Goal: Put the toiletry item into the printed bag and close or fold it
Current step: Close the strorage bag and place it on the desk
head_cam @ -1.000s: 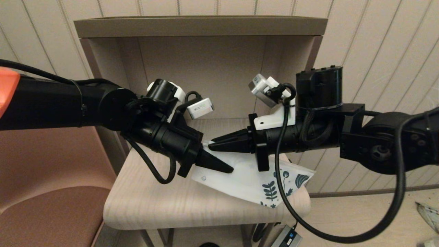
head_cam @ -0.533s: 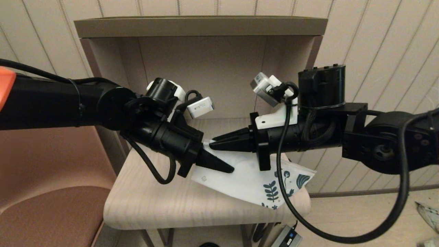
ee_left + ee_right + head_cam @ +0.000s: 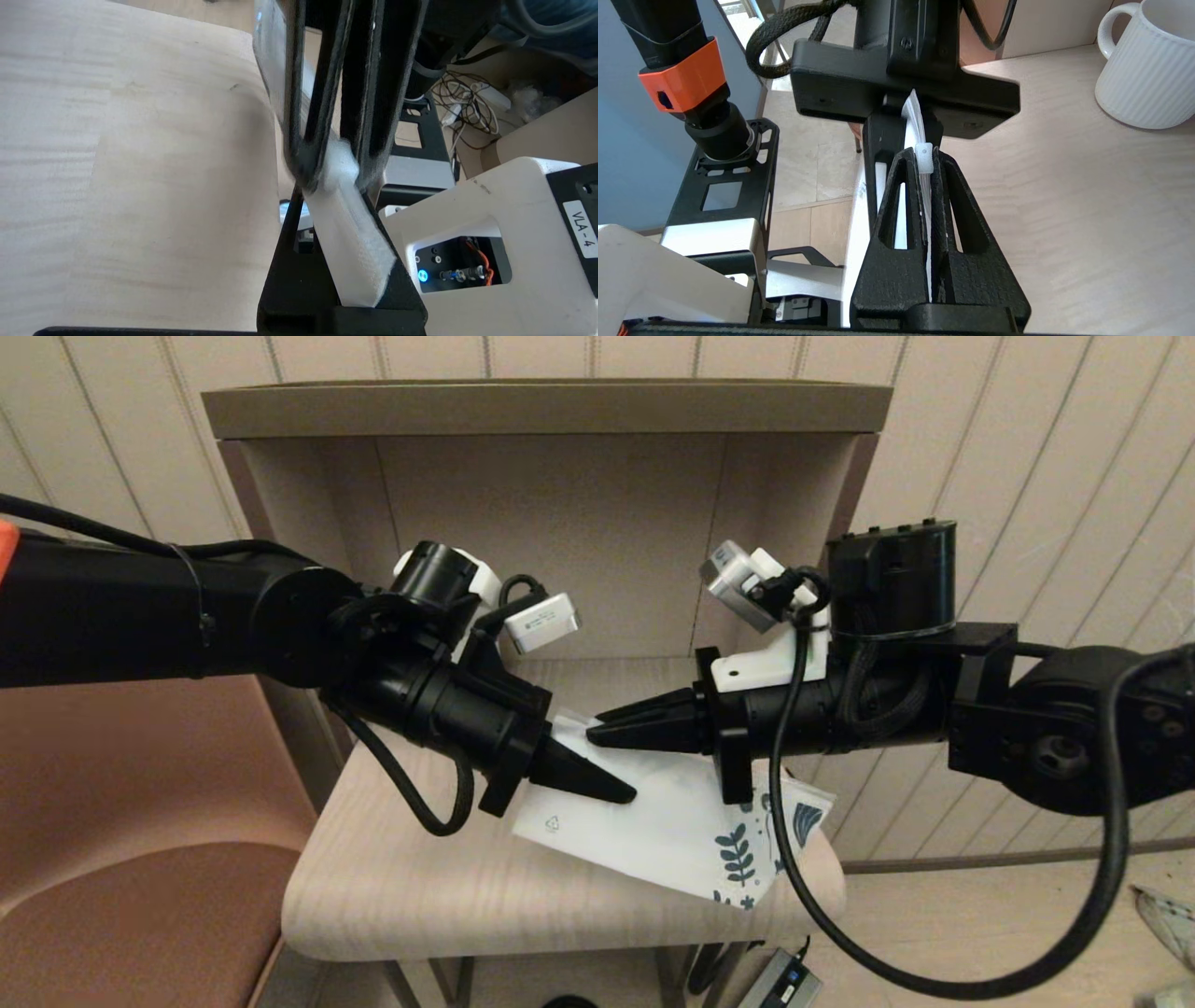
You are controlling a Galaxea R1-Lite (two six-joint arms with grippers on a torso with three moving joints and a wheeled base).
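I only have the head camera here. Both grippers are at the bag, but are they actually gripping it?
Observer: The right gripper is. Its wrist view shows it shut on the bag at the white zip edge, with a small white tab at its tips.
Operator: And the left one?
Observer: The left gripper is shut on the same white edge, its tips almost meeting the right one's.
Operator: Anything else on the shelf?
Observer: A white ribbed mug stands apart from the bag; it shows only in the right wrist view.
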